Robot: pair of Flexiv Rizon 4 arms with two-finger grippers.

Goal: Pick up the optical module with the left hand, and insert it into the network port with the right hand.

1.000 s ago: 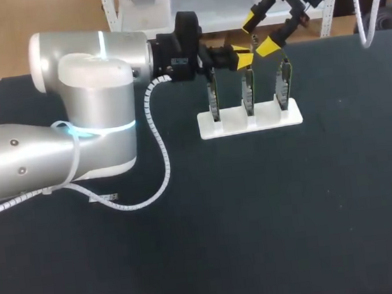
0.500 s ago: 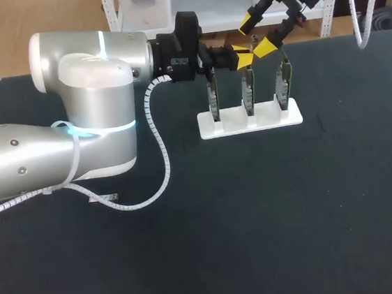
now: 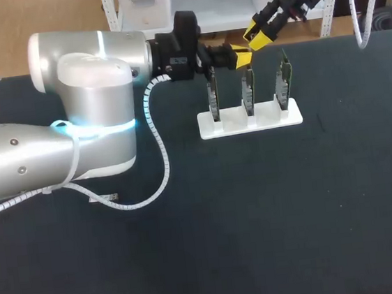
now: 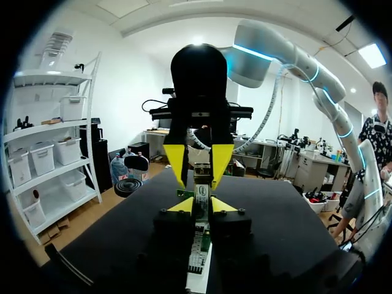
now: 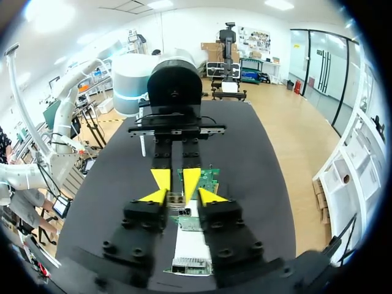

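Note:
The optical module [image 4: 201,195], a small metal piece, hangs in the air above the white stand [image 3: 235,123]. My left gripper [image 3: 241,58] is shut on it from the left. My right gripper [image 3: 258,40] comes down from the back right, and its yellow fingers are closing on the module's far end. In the left wrist view the right gripper [image 4: 200,174] stands just ahead of my left gripper [image 4: 202,205]. In the right wrist view the module [image 5: 176,198] sits between my right gripper's [image 5: 182,197] tips, with my left gripper [image 5: 176,177] just beyond. In the head view the tips hide the module.
The white stand holds three upright green circuit boards [image 3: 248,89] and sits directly below both grippers; the boards [image 5: 205,177] and stand [image 5: 190,245] also show under the right gripper. My left arm [image 3: 88,123] covers the table's left half. Black tabletop stretches in front.
My right gripper's fingers, spread wide a second ago, are closing at the left gripper's tips. The left arm and stand have not moved.

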